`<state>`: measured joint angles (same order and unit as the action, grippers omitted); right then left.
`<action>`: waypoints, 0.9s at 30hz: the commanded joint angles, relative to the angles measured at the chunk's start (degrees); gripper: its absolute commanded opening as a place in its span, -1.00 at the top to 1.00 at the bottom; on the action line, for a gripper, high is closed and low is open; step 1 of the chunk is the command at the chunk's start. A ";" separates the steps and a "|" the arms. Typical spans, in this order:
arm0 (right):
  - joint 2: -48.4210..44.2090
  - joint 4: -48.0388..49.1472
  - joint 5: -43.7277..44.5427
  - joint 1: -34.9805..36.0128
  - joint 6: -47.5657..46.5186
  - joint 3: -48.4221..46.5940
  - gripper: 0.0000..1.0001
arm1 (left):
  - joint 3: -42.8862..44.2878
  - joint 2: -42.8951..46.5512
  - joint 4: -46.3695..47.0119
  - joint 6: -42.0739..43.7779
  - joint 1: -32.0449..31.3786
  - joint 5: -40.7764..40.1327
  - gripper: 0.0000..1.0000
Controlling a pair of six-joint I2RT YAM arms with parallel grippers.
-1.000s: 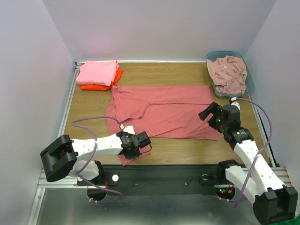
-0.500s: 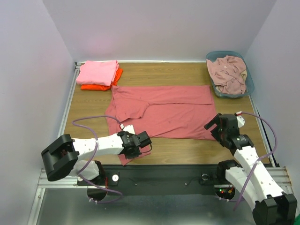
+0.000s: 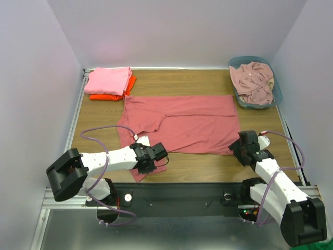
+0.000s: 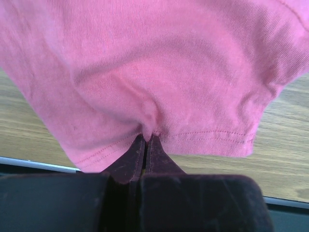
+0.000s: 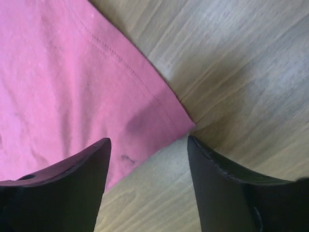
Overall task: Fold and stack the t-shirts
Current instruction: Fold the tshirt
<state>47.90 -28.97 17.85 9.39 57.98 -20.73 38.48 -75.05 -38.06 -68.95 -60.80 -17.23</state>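
Coral-red t-shirt (image 3: 182, 122) lying spread flat across middle of bench (image 3: 208, 80), near-left corner trailing toward front edge. Left gripper (image 4: 146, 145) clamping together on hem of that corner — cloth puckering at its tip. Right gripper (image 5: 147, 145) standing with jaws apart, straddling near-right corner of same shirt, not pinching it. Bright pink t-shirt (image 3: 108, 80) sitting folded on orange t-shirt (image 3: 101, 97) at far-left corner. Pale dusty-pink t-shirt (image 3: 253, 80) lying crumpled inside blue-grey basket (image 3: 260, 106) at far right.
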 commanded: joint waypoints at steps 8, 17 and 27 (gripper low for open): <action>1.59 7.70 3.68 -0.33 -3.74 -0.62 0.99 | 4.50 1.48 -1.93 8.02 6.56 -4.12 1.00; 2.11 7.70 0.08 -0.33 -8.31 -5.98 0.99 | 10.47 0.43 -1.22 16.65 12.19 -4.82 1.00; 9.57 7.79 4.12 -0.25 -11.30 -16.61 0.99 | 19.00 -6.95 -1.23 26.40 20.01 -7.38 1.00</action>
<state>55.66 -23.29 18.44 9.39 48.27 -32.32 54.00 -80.42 -38.44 -47.66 -43.03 -21.47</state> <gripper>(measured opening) 0.024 0.041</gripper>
